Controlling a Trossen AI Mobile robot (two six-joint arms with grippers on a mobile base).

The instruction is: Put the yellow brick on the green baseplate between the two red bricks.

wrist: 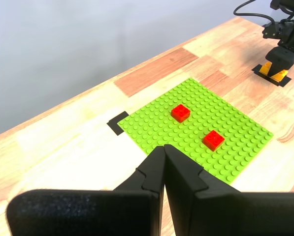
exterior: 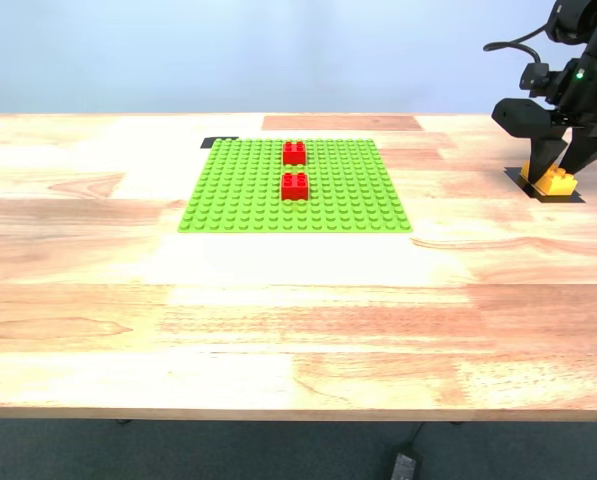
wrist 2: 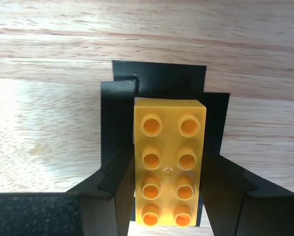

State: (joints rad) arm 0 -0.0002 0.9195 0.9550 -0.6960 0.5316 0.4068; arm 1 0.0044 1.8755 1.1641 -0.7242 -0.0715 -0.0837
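So far only the opening step looks under way. The yellow brick [wrist 2: 169,168] sits on a black tape mark [wrist 2: 159,78] near the far edge of the surface [exterior: 278,320], toward the corner on the exterior view's right, well apart from the green baseplate [exterior: 238,195]. My second gripper [wrist 2: 167,189] straddles it, one of the fingers [wrist 2: 122,182] along each long side, close against the brick or touching it; whether they already pinch it I cannot tell. My first gripper [wrist: 164,157] hangs above the surface with its fingers closed on nothing. On the baseplate, near the middle of the far edge, the two red bricks [exterior: 295,170] stand apart, their gap unfilled. Lifting, carrying and pressing the brick down all appear left to do.
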